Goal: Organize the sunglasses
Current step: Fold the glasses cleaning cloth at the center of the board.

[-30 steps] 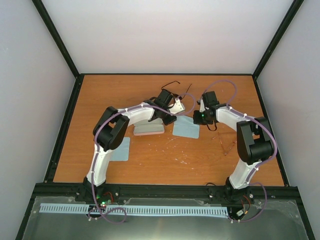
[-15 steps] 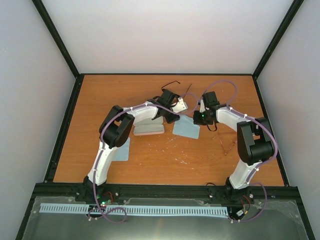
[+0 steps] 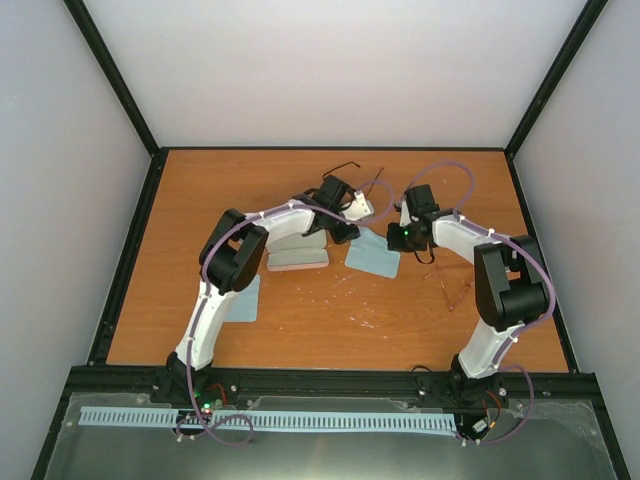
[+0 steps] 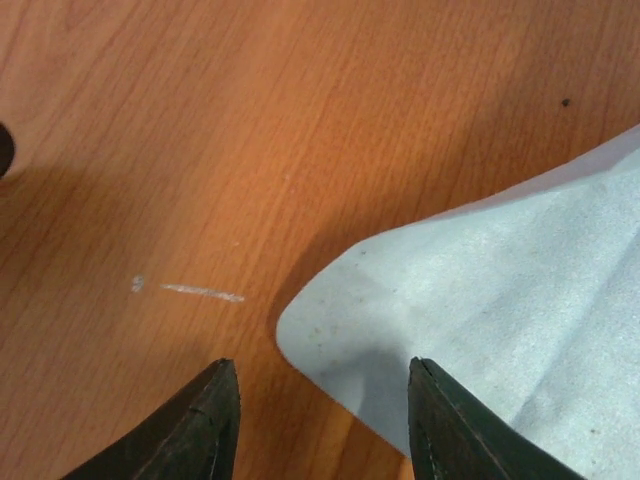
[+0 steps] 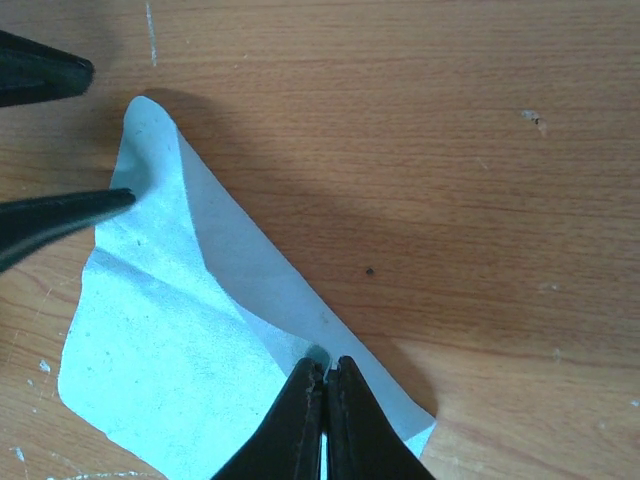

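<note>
Left arm (image 3: 235, 262) and right arm (image 3: 510, 280) bent inward, wrists close together.
Left gripper (image 4: 320, 368) has its fingers apart; right gripper (image 5: 327, 368) is pinched closed.

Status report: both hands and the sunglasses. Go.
Left hand open over cloth corner. Right hand shut on cloth edge. Black sunglasses, pale sunglasses both untouched, left hand partly covering the black pair in the top view.

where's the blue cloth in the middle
Top view: the cloth lies centrally, right of the case; the right gripper pinches its edge, the open left gripper straddles a corner.
</note>
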Robot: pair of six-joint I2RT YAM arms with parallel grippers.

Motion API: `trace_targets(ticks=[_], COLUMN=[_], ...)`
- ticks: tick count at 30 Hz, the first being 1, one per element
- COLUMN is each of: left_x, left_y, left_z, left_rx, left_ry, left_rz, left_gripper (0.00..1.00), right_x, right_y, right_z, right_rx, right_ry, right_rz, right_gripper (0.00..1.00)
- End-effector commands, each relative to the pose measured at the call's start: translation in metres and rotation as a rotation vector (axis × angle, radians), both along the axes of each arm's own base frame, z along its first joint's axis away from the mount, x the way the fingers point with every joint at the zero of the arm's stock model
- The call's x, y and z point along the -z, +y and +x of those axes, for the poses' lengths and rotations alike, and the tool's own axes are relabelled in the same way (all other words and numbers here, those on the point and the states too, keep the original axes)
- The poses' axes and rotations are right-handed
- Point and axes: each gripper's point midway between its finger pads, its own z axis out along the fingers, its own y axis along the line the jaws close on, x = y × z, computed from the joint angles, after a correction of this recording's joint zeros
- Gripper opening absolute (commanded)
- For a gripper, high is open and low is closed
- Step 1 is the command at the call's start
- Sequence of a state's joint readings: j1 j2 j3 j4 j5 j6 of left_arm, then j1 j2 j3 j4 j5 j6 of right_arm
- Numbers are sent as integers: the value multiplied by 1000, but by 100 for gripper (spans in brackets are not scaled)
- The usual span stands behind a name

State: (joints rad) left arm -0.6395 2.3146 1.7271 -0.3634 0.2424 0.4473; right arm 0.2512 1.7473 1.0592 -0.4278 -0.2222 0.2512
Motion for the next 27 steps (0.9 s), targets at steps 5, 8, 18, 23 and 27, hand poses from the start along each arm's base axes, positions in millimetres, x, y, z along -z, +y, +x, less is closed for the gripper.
trace_targets(ticks=[5,8,18,23,27], left_x=[-47,-41,-29,-12,-5], left_y=[13,3,-6,0,0], left_z=[25,24,0,-2,1], left_rx=[-16,38,207,206,199], left_ry=[67,112,177,184,182], left_rz=[-152,-159,-157,-114,-104], left_gripper=[44,44,44,43,43], right_x=[-4,-5,-4,-3,-5], right_y=[-6,-5,-4,-3,-2], right_z=[5,7,8,8,9], right_rx=[13,17,11,7,8], right_ry=[-21,-25,-25,-25,-28], right_rz=[-21,-15,-10,-6,-3], right_gripper=[3,3,3,3,3])
